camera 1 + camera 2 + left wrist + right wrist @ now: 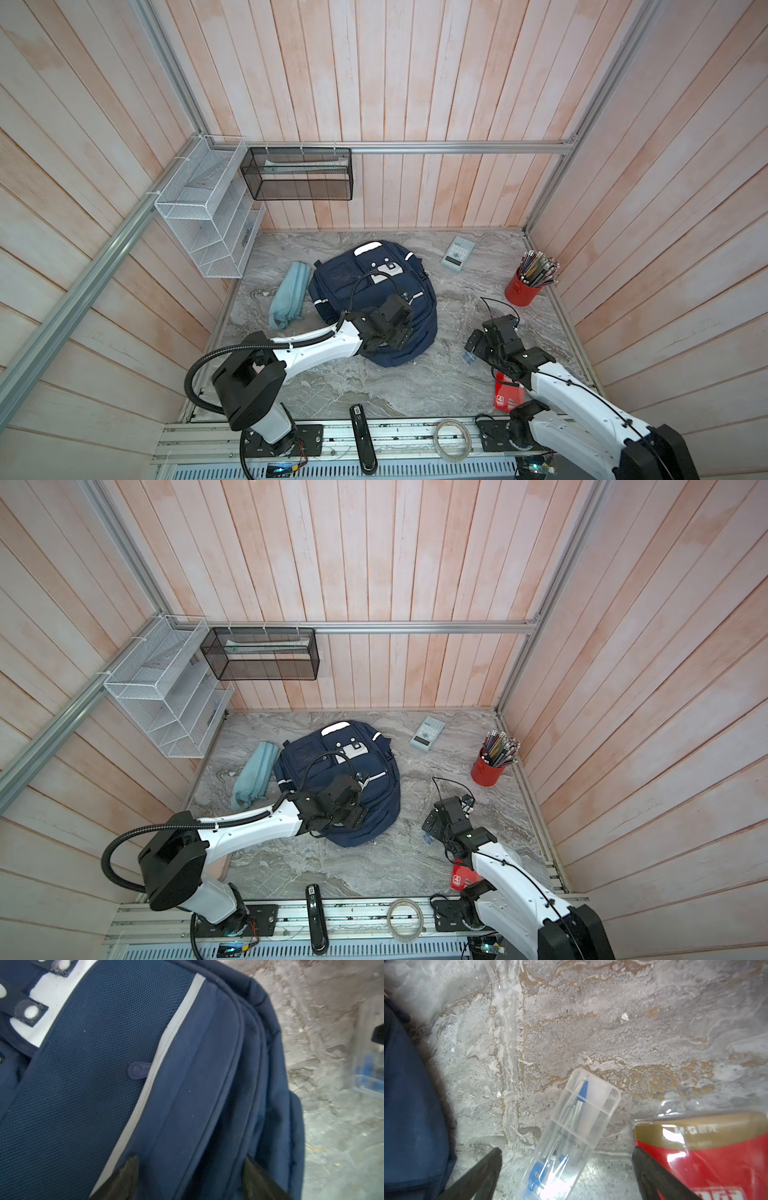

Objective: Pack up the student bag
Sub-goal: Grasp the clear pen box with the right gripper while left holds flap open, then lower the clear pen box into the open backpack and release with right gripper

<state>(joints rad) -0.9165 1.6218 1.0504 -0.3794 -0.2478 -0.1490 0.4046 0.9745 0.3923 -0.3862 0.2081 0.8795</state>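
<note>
White arms (316,349), black joints (245,386), cables (186,380)

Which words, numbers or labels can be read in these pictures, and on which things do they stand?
"4": in a white square on the red packet.
Lettering on its gold band: too blurred.
Print on the clear case: too faint.
Calculator keys, black stapler label: too small.

Table (399,390): student bag (374,291) at middle; pouch (289,293) just left of it; calculator (458,252) far right of bag; pencil cup (523,289) at right edge; compass case (468,357) right of bag, packet (506,397) nearer, just beside; stapler (362,432), tape roll (452,438) at near edge
</note>
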